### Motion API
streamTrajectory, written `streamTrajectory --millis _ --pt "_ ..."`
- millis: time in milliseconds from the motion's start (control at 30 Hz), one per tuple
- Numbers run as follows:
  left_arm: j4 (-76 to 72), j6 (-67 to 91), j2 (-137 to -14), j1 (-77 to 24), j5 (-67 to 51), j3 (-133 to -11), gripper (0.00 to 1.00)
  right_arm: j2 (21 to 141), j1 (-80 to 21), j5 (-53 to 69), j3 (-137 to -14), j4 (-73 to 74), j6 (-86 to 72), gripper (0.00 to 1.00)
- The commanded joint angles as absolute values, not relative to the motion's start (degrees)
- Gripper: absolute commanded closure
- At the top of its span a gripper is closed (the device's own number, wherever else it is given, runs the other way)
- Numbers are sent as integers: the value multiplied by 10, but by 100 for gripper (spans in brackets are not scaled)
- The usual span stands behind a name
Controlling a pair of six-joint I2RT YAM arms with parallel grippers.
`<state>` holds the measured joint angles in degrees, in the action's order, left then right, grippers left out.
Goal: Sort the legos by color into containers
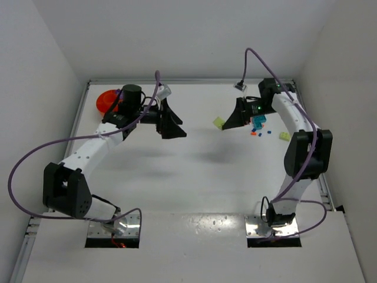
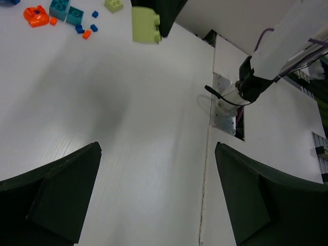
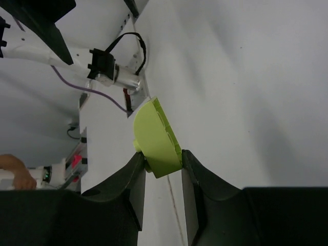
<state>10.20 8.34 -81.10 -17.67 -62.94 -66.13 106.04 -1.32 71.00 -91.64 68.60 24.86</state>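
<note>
My right gripper (image 3: 162, 158) is shut on a yellow-green lego (image 3: 155, 137), held off the table; from above the lego (image 1: 218, 122) shows at the tip of that gripper (image 1: 228, 121), left of the pile. The remaining legos lie at the far right: teal bricks (image 1: 258, 123), small orange bits (image 1: 252, 133), blue bits (image 1: 270, 132) and another yellow-green brick (image 1: 284, 136). The orange bowl (image 1: 105, 101) stands at the far left, partly behind my left arm. My left gripper (image 1: 172, 125) hangs open and empty over bare table (image 2: 158, 148), right of the bowl.
The left wrist view also catches the held yellow-green lego (image 2: 144, 24), an orange piece (image 2: 36, 15) and teal bricks (image 2: 66, 10) beyond it. White walls close in the table on three sides. Purple cables loop from both arms.
</note>
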Motion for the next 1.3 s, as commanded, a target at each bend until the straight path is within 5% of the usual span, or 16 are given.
streamTrajectory --millis 0,933,1067,1267 --pt "63 107 -811 -194 -618 -667 2 1006 -46 749 -877 614 186 91" --pt "12 152 -861 -265 -628 -684 9 994 -185 671 -877 577 148 91" --pt "12 152 -861 -271 -633 -684 15 999 -196 665 -889 577 148 91" --pt "12 147 -861 -276 -639 -684 47 1019 -202 660 -915 588 153 91"
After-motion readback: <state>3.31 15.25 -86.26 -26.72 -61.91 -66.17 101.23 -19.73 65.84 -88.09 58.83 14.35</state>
